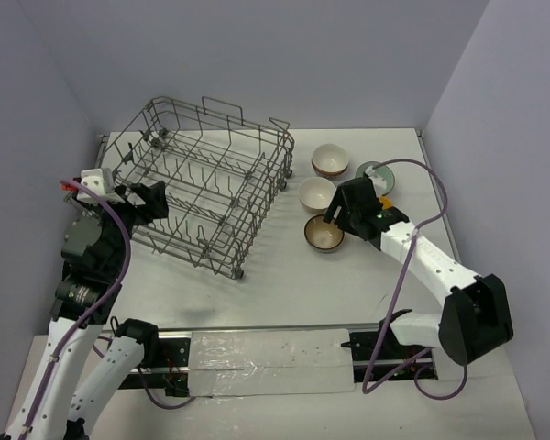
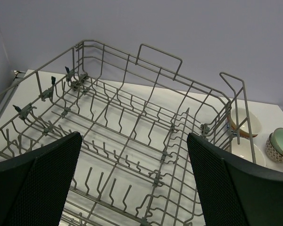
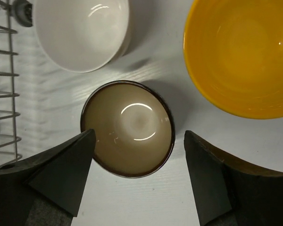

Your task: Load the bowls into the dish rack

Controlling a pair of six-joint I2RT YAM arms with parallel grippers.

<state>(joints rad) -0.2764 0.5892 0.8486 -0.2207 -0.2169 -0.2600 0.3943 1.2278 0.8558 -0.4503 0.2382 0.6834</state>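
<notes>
While right claw (image 3: 138, 137) hovers over glossy round beige bowl (image 3: 127, 125), wire rack (image 1: 211, 197) nearby.

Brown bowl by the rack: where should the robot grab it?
Probably by its rim, one finger inside and one outside, coming in at a slant. The brown bowl sits upright, mouth up, and the open right gripper hangs right above it.

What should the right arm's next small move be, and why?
Probably lower slightly and close on the beige-brown round ceramic bowl. The right gripper is open with its fingers apparently above that bowl and holding nothing, and the grey wire dish rack shows no bowls yet.
</notes>
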